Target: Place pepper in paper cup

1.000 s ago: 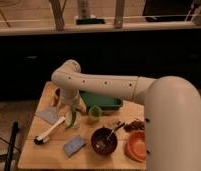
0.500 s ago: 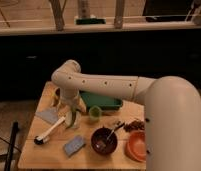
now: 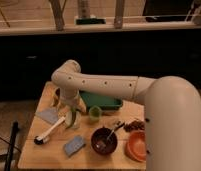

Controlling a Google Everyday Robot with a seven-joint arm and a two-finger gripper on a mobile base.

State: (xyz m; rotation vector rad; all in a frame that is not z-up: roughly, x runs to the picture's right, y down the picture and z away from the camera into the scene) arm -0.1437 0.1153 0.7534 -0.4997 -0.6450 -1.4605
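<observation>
My gripper (image 3: 71, 109) hangs from the arm's wrist over the left half of the wooden table (image 3: 54, 157), open, its fingers (image 3: 80, 106) spread apart. The pepper (image 3: 71, 120), pale green and whitish, lies on the table below the fingertips. Whether a finger touches it I cannot tell. Behind the gripper on the left stands a small cup shape (image 3: 57, 94), which looks like the paper cup; the wrist partly hides it.
A light green cup (image 3: 95, 114) stands right of the gripper, before a green tray (image 3: 103, 102). A white-handled dish brush (image 3: 49, 134), a grey cloth (image 3: 48, 116), a blue sponge (image 3: 74, 145), a dark bowl with a spoon (image 3: 104, 141) and an orange bowl (image 3: 137, 146) lie nearer the front.
</observation>
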